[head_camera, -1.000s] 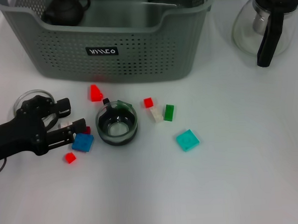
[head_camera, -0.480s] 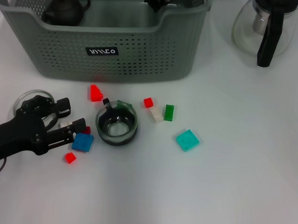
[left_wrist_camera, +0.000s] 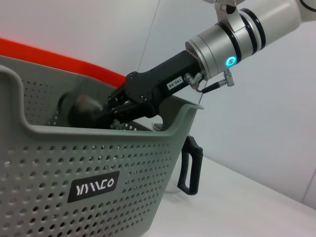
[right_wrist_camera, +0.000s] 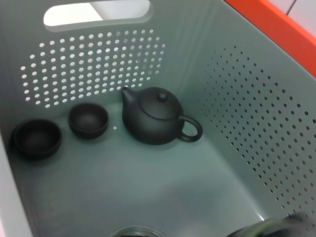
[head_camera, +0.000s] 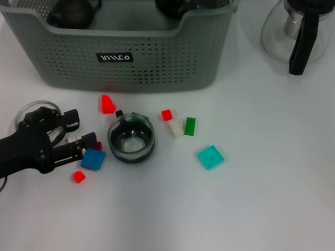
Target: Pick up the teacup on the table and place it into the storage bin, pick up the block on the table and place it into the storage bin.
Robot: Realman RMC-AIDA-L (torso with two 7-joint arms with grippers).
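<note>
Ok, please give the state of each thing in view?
Storage bin: upright, top open.
Teapot: upright in bin, lid on.
Two dark cups: upright in bin.
Glass carafe: upright, lid on.
Glass cup: upright, outside bin.
Left end effector: open, beside blue block.
Right end effector: inside bin.

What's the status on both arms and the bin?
Left gripper open above table by blue block. Right gripper inside bin, grip unclear. Teapot and two cups in bin.
</note>
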